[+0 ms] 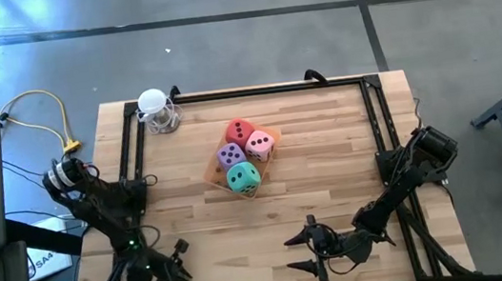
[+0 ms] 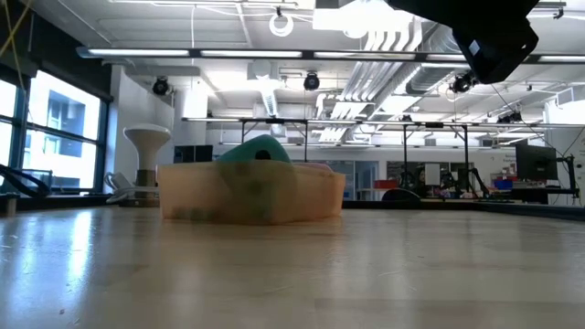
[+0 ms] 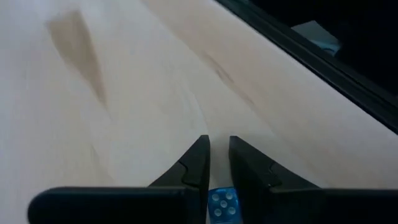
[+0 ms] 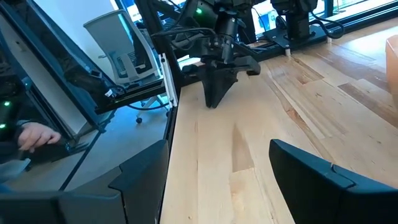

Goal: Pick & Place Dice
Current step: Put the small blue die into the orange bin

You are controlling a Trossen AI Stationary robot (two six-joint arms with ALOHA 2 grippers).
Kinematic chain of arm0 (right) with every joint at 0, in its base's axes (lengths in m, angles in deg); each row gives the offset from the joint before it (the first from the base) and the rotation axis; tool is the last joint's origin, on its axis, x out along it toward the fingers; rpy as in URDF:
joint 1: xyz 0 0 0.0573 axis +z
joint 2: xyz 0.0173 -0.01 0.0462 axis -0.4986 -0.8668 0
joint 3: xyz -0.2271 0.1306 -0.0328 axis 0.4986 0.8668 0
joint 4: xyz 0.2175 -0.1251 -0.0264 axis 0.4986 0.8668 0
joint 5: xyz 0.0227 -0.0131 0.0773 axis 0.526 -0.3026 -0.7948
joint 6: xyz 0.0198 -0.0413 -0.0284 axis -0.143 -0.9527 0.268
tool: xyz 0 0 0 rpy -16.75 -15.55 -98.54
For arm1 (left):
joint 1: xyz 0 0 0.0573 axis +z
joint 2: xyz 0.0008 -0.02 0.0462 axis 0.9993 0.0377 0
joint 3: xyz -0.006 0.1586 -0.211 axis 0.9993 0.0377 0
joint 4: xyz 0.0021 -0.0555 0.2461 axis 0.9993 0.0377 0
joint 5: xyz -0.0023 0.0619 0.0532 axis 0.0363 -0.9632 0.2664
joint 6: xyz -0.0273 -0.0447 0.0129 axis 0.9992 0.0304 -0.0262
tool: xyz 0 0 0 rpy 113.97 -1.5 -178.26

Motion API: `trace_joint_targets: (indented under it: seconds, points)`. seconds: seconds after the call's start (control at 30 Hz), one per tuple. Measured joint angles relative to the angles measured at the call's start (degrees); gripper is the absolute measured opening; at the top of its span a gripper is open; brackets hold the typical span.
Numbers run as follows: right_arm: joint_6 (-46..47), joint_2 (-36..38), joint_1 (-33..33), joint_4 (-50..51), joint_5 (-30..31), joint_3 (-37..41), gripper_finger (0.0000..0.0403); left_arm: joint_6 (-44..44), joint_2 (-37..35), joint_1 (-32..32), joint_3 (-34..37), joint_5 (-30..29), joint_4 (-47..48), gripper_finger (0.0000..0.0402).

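High view: I see the four dice sitting together in the orange tray (image 1: 216, 172) near the middle of the worktop (image 1: 332, 178). The red die (image 1: 239, 131) is at twelve o'clock in the cluster, the pink die (image 1: 260, 144) at three, the purple die (image 1: 230, 155) at nine and the teal-green die (image 1: 243, 179) at six, all packed against each other.

My left hand (image 1: 172, 262) sits low at about seven o'clock from the tray, well apart from it, near the worktop's near-left corner. In the left wrist view its fingers (image 3: 198, 163) are pinched nearly together, just a narrow slit between them, down close to the bare wood; a small blue cube with pale dots (image 3: 222, 204) shows at their base, and it is gripped there. A small blue die is in that hand.

My right hand (image 1: 305, 252) waits at about five o'clock from the tray, fingers spread wide and holding nothing.

A white object in a clear stand (image 1: 157, 108) sits at ten o'clock from the tray, by the frame corner.
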Motion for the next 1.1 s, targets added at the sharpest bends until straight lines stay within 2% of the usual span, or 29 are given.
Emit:
trace_joint_targets:
  seconds: [0.27,0.43,0.6,0.73,0.87,1.1]
  points:
    - [0.2,0.0,-0.1,0.0,0.0,0.0,0.0272,-21.1,0.0,10.4,-0.1,4.7,-13.2,0.0045]
    - [0.0,0.0,-0.1,0.0,0.0,0.0,0.0272,-26.6,-2.3,20.7,-0.1,12.4,-13.5,0.0045]
    - [0.0,0.0,-0.2,0.4,0.0,0.0,0.0272,-32.6,-7.1,32.4,-1.0,15.7,-13.8,0.0045]
    - [0.0,0.0,-0.2,1.0,-0.2,0.0,0.0272,-33.0,-13.0,41.6,-1.1,15.1,-12.8,0.0045]
    - [0.1,0.0,-0.2,1.7,-0.3,0.0,0.0272,-25.8,-19.0,50.9,-1.1,14.2,-7.9,0.0047]
    - [0.1,0.0,-0.2,2.5,-0.3,0.0,0.0272,-24.1,-22.1,61.9,-1.1,20.5,1.4,0.0048]
